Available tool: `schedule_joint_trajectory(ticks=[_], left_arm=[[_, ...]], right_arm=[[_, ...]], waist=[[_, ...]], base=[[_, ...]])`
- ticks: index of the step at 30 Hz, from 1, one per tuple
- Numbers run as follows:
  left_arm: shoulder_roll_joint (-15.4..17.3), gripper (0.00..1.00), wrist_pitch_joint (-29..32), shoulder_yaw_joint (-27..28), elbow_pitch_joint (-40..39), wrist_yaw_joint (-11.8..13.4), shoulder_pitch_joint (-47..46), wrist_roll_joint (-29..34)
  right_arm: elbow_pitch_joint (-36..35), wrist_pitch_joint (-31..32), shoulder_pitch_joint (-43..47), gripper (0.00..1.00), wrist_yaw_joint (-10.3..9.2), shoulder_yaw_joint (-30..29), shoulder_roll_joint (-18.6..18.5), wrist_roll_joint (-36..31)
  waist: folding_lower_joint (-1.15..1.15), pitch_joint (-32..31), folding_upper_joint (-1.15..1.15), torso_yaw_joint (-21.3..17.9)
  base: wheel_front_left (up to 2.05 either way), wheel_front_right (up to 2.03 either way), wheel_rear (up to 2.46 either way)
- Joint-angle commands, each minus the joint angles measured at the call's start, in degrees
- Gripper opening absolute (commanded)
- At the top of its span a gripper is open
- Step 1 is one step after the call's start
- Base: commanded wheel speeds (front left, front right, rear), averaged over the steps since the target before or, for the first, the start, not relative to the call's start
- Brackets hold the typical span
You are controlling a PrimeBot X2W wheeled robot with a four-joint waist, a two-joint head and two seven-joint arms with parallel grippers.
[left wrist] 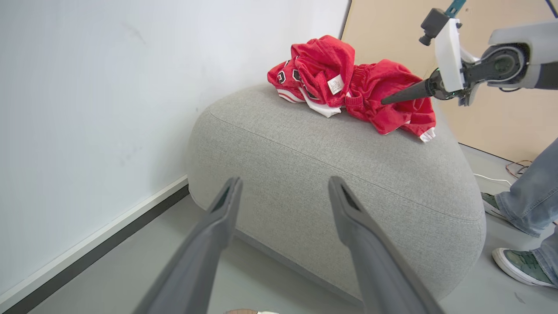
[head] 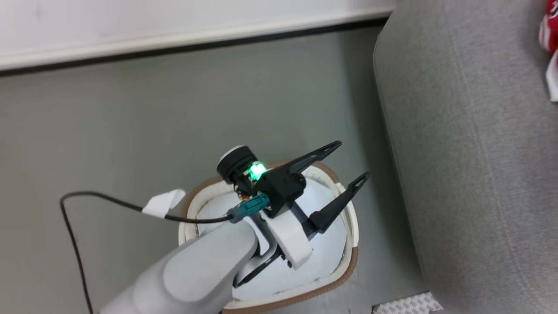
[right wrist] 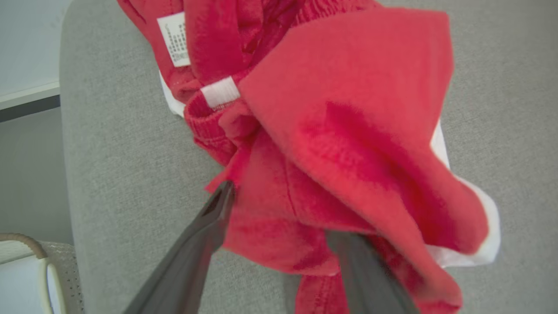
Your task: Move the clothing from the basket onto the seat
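The right gripper (right wrist: 281,211) has its fingers well apart. The clothing (right wrist: 340,131) lies bunched between and ahead of them on the seat (right wrist: 113,152), with a red fold draped over one finger; I cannot tell whether it is snagged. The left gripper (head: 352,159) hangs spread and empty, with the basket (head: 352,261) directly beneath it. To release well, I'd draw the right fingers back slowly along their own line, so the fold slips off rather than dragging the heap toward the seat's edge.
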Motion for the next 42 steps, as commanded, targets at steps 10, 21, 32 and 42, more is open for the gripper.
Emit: schedule_joint_trajectory(ticks=[10,21,32,42], left_arm=[[-1.16,1.00,-0.02,6.64,1.05,1.19,8.85,-1.25],[-1.57,1.00,-0.02,16.73,0.48,3.22,16.90,-2.78],[1.83,1.00,-0.01,32.71,-1.38,6.07,28.28,-5.11],[1.03,1.00,-0.02,43.28,-1.55,10.97,37.19,-0.52]], right_arm=[[-13.17,3.93,9.75,1.00,-0.13,-1.42,-0.73,-2.21],[-28.39,1.14,15.09,1.00,-0.13,0.01,2.06,-3.83],[-29.85,-16.03,20.63,1.00,-0.13,4.91,8.53,-3.07],[-22.11,-32.23,27.35,1.00,-0.13,5.46,15.05,-6.54]], waist=[[0.00,-15.27,0.00,0.06],[0.00,-25.08,0.00,4.97],[0.00,-30.36,0.00,11.00],[0.00,-31.17,0.00,13.90]], base=[[0.00,0.00,0.00],[0.00,0.00,0.00],[0.00,0.00,0.00],[0.00,0.00,0.00]])
